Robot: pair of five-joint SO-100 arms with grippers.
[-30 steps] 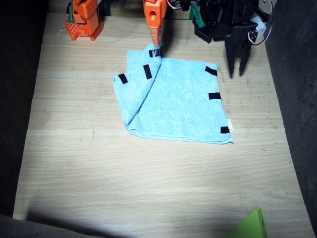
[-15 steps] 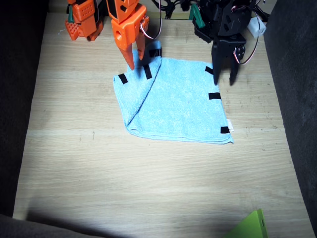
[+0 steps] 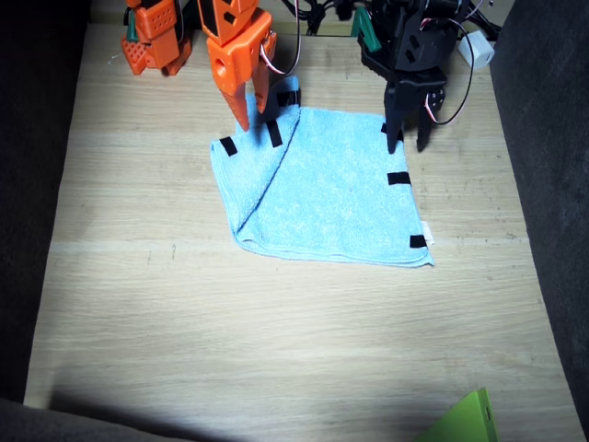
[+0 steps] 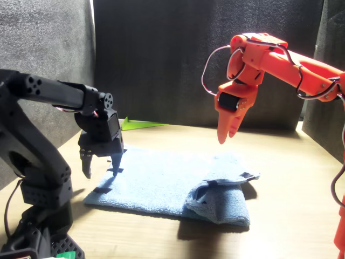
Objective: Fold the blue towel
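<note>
The blue towel (image 3: pixel 336 193) lies flat mid-table, and its left part is folded over into a diagonal flap (image 3: pixel 253 161) that carries black tape strips. In the front view the towel (image 4: pixel 156 181) shows this fold as a raised hump. My right gripper (image 3: pixel 252 112), orange, hangs point-down above the flap's far corner with its fingers slightly apart and nothing between them; it does not touch the cloth (image 4: pixel 226 137). My left gripper (image 3: pixel 409 140), black, stands open over the towel's far right corner. One finger (image 3: pixel 394 136) is by a tape strip, and the gripper holds nothing (image 4: pixel 101 168).
The orange right arm's base (image 3: pixel 156 41) stands at the far left edge and the left arm's black base (image 3: pixel 405 37) at the far right. A lime-green object corner (image 3: pixel 471 419) pokes in at the near right. Dark panels wall the table's sides.
One second ago the right gripper was shut on the towel's far corner; it has let go and swung left. The left gripper has moved in and down to the towel's far right corner.
</note>
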